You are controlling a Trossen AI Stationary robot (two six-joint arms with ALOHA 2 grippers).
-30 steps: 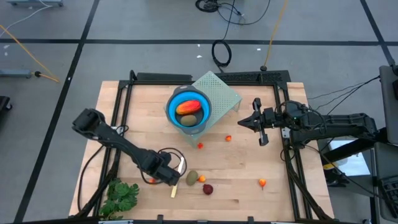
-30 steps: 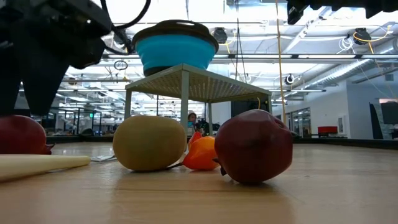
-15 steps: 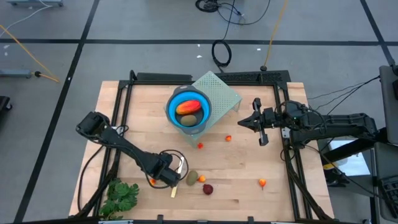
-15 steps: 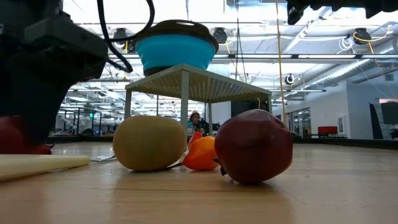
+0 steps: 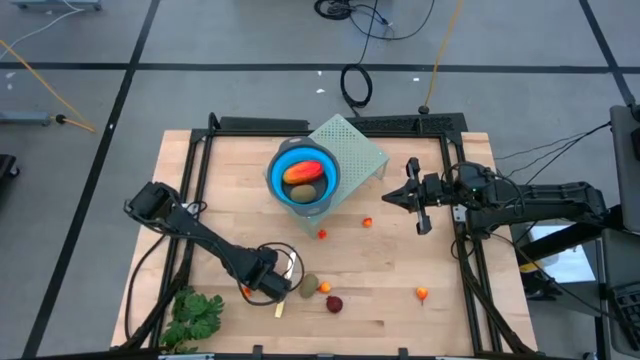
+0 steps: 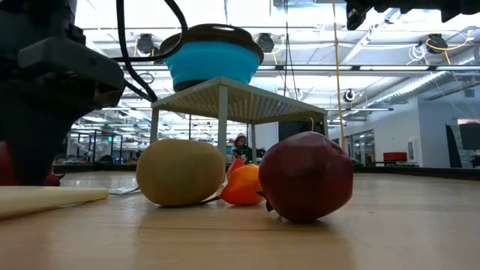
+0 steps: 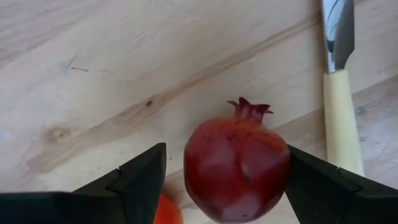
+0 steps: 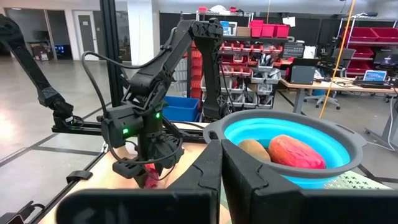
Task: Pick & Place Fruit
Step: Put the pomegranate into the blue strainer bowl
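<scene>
My left gripper [image 7: 225, 149] is open low over the table's near left, its fingers standing on either side of a dark red ball with a small crown [image 7: 236, 169]. That ball rests on the wood, an orange bit [image 7: 165, 213] beside it. In the high view the gripper [image 5: 268, 284] covers this ball. A brown-green oval [image 5: 309, 285] and a second dark red ball [image 5: 333, 303] lie just right of it. The blue bowl [image 5: 280, 165] on the green mesh stand [image 5: 360, 150] holds an orange-red oblong [image 5: 303, 171] and an oval. My right gripper [image 5: 412, 195] hovers shut at the right.
A knife with a cream handle [image 7: 342, 118] lies beside the ball. A leafy green bunch [image 5: 195, 315] sits at the near left corner. Small orange and red bits [image 5: 367, 222] [image 5: 321, 234] [image 5: 422, 293] are scattered on the wood. A black frame [image 5: 200, 160] edges the table.
My left gripper has gone down and slightly toward the near edge, coming around the dark red ball; in the low view its dark body now hides most of that ball. The fruit has not moved.
</scene>
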